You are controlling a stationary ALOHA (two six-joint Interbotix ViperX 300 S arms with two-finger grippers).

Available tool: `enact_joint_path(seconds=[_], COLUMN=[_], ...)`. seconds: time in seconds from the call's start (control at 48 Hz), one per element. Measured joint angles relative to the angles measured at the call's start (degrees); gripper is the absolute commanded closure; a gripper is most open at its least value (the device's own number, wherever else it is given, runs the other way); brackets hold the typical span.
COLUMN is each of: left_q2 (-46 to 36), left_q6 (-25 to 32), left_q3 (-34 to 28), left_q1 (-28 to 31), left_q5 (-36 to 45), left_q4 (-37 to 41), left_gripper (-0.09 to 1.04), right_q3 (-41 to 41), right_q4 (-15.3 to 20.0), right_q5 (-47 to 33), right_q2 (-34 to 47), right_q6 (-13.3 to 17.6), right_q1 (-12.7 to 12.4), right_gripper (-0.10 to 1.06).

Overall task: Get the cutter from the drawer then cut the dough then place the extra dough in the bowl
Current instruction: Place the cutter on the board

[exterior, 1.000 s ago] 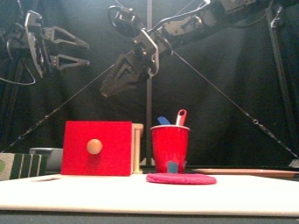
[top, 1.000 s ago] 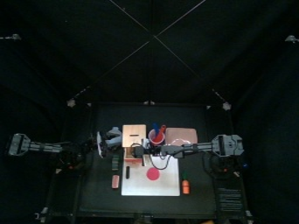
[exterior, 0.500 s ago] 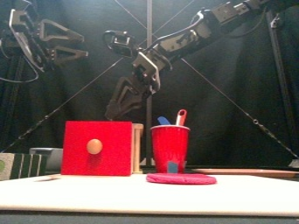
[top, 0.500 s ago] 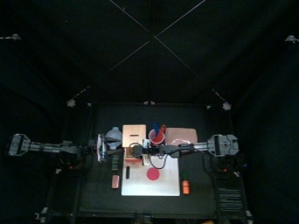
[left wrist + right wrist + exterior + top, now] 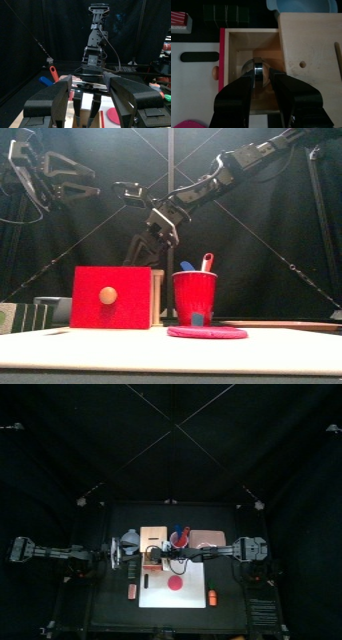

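Overhead, right pincer (image 5: 264, 75) parted above cutter (image 5: 256, 67), drawer (image 5: 238, 50) open

Walls of the open drawer (image 5: 250, 44) flank the right end effector (image 5: 264, 76).

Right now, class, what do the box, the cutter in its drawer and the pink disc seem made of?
Box: likely bare wood, pale tan and matte. Cutter: metal, a shiny grey rim catching light. Pink disc: probably soft dough, matte with a rounded, slightly uneven edge.
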Motion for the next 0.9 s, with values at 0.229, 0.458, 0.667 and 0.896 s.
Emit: enact_joint_path(seconds=[0.229, 0.458, 0.667, 0.896], left_q2=[0.0, -0.1, 0.0, -0.1], left_q6=[0.0, 0.0, 0.0, 0.0], left_q3=[0.4, 1.1, 1.6, 1.7], left_q1=[0.0, 0.0, 0.0, 0.0], left_q5=[0.0, 0.0, 0.0, 0.0], left_q4=[-1.4, -3.6, -4.0, -4.0], left_gripper=[0.08, 0.08, 0.08, 0.08], right_q3=[-0.5, -2.1, -3.5, -4.5], right_q4=[-0.2, -0.3, -0.4, -0.4], right_q5=[0.1, 1.1, 3.1, 5.1], right_q2=[0.6, 1.8, 1.8, 1.6], right_q6=[-0.1, -0.1, -0.2, -0.3], right_q1=[0.1, 0.2, 0.2, 1.0], right_gripper=[0.27, 0.38, 0.43, 0.43])
